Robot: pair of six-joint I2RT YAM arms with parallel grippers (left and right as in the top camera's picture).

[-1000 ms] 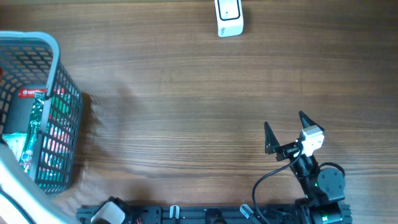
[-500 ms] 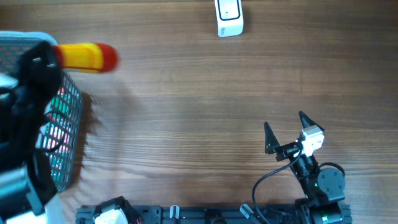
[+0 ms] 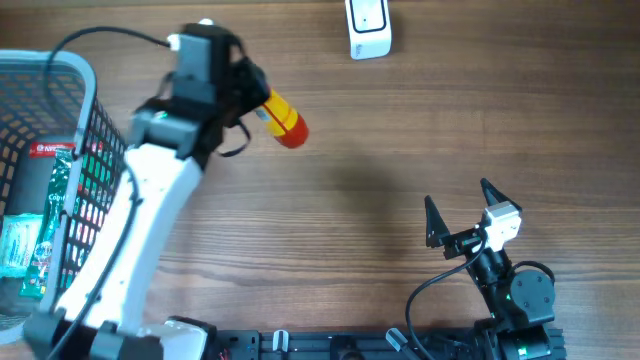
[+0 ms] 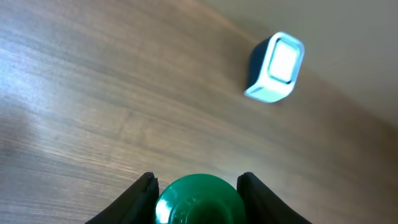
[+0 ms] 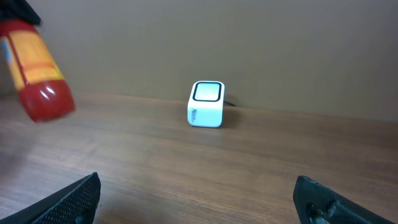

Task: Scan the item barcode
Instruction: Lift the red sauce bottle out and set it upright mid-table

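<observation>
My left gripper (image 3: 254,102) is shut on the item, a red and yellow tube (image 3: 283,119), and holds it above the table left of centre. In the left wrist view the item's round green end (image 4: 198,200) sits between the two black fingers, facing the wrist camera. The white barcode scanner (image 3: 368,28) stands at the table's far edge, apart from the item. No barcode is visible on the item. My right gripper (image 3: 462,212) stands open and empty at the near right. The right wrist view shows the item (image 5: 36,71) at left and the scanner (image 5: 206,104) ahead.
A grey wire basket (image 3: 88,75) holding several packaged goods (image 3: 45,215) sits at the table's left edge, under the left arm. Bare wood lies between the item, the scanner and the right gripper.
The left arm came out from over the basket with the item and swung right toward the scanner. The right arm has stayed still.
</observation>
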